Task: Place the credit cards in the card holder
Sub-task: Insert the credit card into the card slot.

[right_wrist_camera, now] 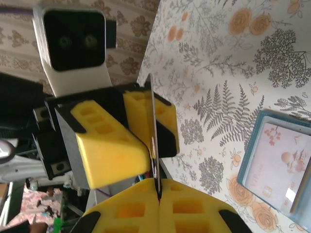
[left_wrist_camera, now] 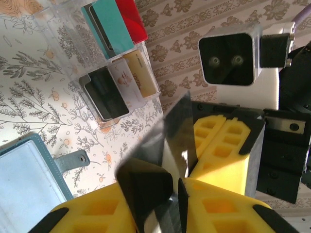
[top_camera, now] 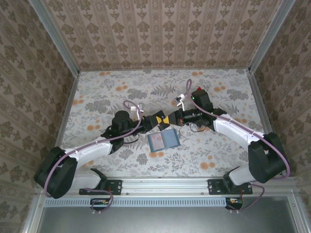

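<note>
R gripper [right_wrist_camera: 158, 183] pinches 1 dark card [left_wrist_camera: 170, 141]; L gripper [left_wrist_camera: 165, 194] fingers slightly apart round it. 1 card holder [top_camera: 172, 140] at 6 o'clock. 1 clear rack [left_wrist_camera: 73, 46] w/ 5 cards [left_wrist_camera: 109, 26].

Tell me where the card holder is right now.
The card holder lies open on the table near the middle of the top view, just nearside of where the left gripper and right gripper meet.

A floral-print table [top_camera: 121, 87] is enclosed by beige damask-papered walls [top_camera: 160, 34], a clear plastic rack [left_wrist_camera: 63, 29] is stood on it, and an aluminium rail [top_camera: 165, 183] is fixed along its near edge.
</note>
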